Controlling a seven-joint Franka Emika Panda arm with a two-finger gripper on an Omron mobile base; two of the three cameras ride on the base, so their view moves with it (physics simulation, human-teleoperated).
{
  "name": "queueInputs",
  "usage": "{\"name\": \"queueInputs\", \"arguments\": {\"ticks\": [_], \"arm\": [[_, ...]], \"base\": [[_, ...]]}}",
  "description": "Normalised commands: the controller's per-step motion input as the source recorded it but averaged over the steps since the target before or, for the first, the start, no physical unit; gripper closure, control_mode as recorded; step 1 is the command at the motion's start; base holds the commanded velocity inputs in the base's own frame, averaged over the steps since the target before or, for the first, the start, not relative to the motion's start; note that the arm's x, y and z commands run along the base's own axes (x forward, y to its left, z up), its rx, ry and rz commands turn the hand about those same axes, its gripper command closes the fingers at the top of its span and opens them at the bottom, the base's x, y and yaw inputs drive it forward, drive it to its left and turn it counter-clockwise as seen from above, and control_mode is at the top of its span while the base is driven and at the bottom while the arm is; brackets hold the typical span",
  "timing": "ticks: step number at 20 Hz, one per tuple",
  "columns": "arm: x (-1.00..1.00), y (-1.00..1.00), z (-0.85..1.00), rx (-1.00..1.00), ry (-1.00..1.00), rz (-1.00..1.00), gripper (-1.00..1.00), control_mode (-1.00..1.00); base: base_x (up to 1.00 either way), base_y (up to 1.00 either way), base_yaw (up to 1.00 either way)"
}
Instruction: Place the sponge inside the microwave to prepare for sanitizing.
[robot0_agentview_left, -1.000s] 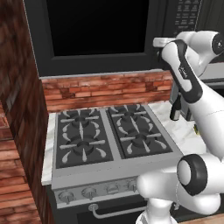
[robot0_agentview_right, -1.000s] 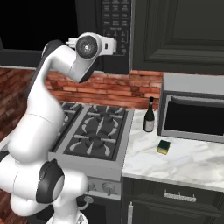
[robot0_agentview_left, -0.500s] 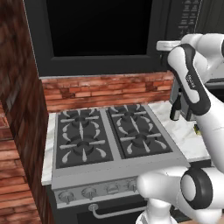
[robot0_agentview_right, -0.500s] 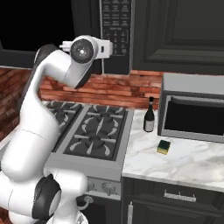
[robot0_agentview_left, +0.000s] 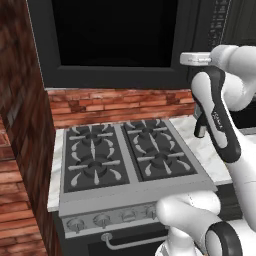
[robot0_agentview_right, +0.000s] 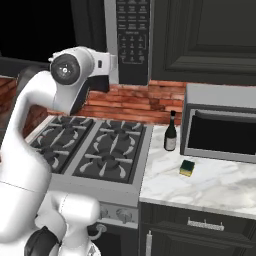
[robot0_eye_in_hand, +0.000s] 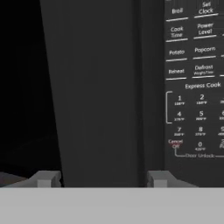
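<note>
The sponge (robot0_agentview_right: 188, 168), a small yellow block with a dark green top, lies on the marble counter right of the stove, far below my hand. The black microwave (robot0_agentview_left: 115, 40) hangs above the stove, with its button panel (robot0_agentview_right: 131, 40) on the right. My gripper (robot0_agentview_right: 113, 63) is raised to the microwave's front, at the seam between the door and the panel (robot0_eye_in_hand: 197, 87). In the hand view its fingertips (robot0_eye_in_hand: 48, 178) stand apart, astride the dark door frame strip, pulling the door open by its edge. The gripper (robot0_agentview_left: 189, 59) is also seen from the left.
A dark bottle (robot0_agentview_right: 171, 134) stands on the counter behind the sponge, next to a silver-grey box with a dark window (robot0_agentview_right: 220, 131). The gas stove (robot0_agentview_left: 125, 155) lies below the microwave. A brick wall (robot0_agentview_left: 20, 125) closes the left side.
My hand has pulled back slightly from the microwave, drawing its door ajar, and the forearm has swung with it. The fingers have spread a little wider. The sponge has not moved.
</note>
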Motion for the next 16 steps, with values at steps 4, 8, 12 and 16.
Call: {"name": "queueInputs", "arguments": {"ticks": [4, 8, 12, 16], "arm": [[-0.67, 0.17, 0.05, -0.03, 0.00, -0.03, 1.00, -1.00], [-0.64, 0.18, 0.05, -0.06, 0.04, -0.05, 1.00, -1.00], [-0.65, 0.16, 0.04, -0.07, 0.05, -0.07, 1.00, -1.00], [-0.66, 0.17, 0.02, -0.09, 0.03, -0.06, 1.00, -1.00]], "base": [[0.00, 0.00, 0.00], [0.00, 0.00, 0.00], [0.00, 0.00, 0.00], [0.00, 0.00, 0.00]]}}
